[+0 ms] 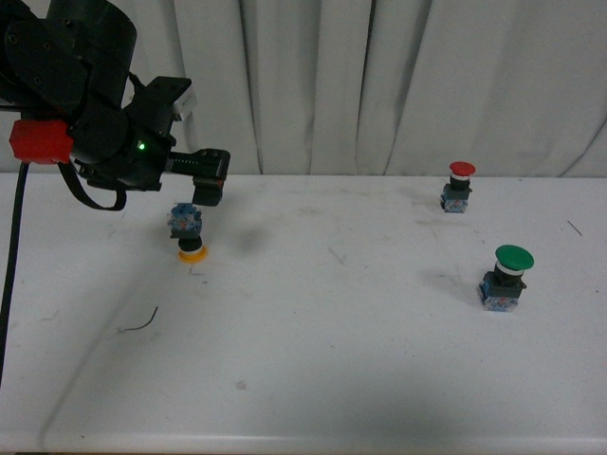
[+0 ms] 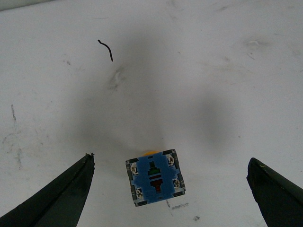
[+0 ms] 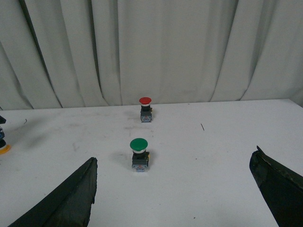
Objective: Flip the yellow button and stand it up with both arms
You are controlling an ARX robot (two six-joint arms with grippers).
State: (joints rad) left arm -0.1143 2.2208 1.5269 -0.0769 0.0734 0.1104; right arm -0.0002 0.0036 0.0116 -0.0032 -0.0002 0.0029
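Note:
The yellow button (image 1: 190,236) stands upside down on the white table (image 1: 332,360), its yellow cap on the surface and its blue-grey base on top. My left gripper (image 1: 210,188) hovers just above and slightly behind it, open and empty. In the left wrist view the blue base (image 2: 154,177) faces the camera, with a sliver of yellow cap beyond it. It sits between the open fingers of my left gripper (image 2: 170,160), nearer one finger (image 2: 61,198), touching neither. My right gripper (image 3: 175,156) is open and empty, and out of the front view. The yellow button shows at the right wrist view's left edge.
A red-capped button (image 1: 458,187) stands upright at the back right, and a larger green-capped button (image 1: 507,277) stands nearer on the right. Both show in the right wrist view (image 3: 146,109) (image 3: 139,153). A thin black wire scrap (image 1: 140,322) lies front left. A white curtain (image 1: 379,85) hangs behind the table.

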